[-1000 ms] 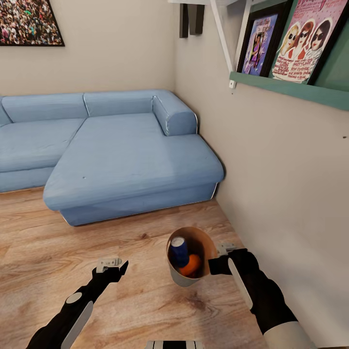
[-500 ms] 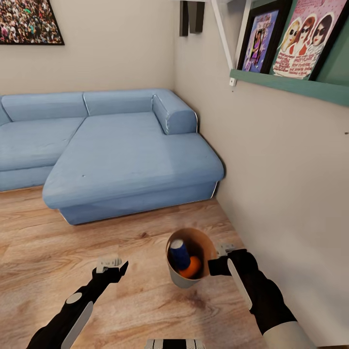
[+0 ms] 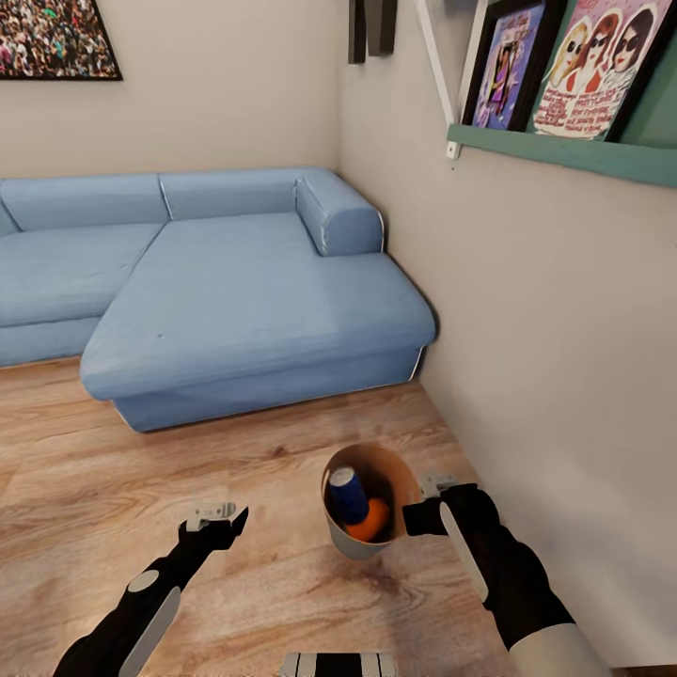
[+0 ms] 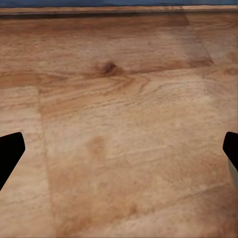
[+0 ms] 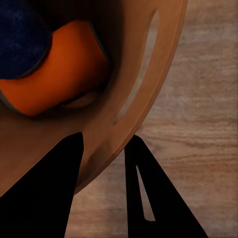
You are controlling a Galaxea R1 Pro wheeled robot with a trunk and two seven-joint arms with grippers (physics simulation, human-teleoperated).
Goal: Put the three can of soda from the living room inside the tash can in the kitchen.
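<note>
The tash can, a small tan bin with a darker brown inside, hangs above the wood floor with my right gripper shut on its rim. One finger is inside the wall and the other outside. Two cans of soda lie in it: a dark blue one with a pale top and an orange one beneath it, the orange one large in the right wrist view beside the blue one. My left gripper is open over bare floor, its fingertips far apart.
A big light-blue corner sofa fills the space ahead. A beige wall runs close along my right, carrying a green shelf of framed pictures. A crowd photo hangs at the back left. Wood floor lies open to the left.
The whole picture has slid slightly, so the camera moved. The bin, the cans and both grippers keep their places relative to me.
</note>
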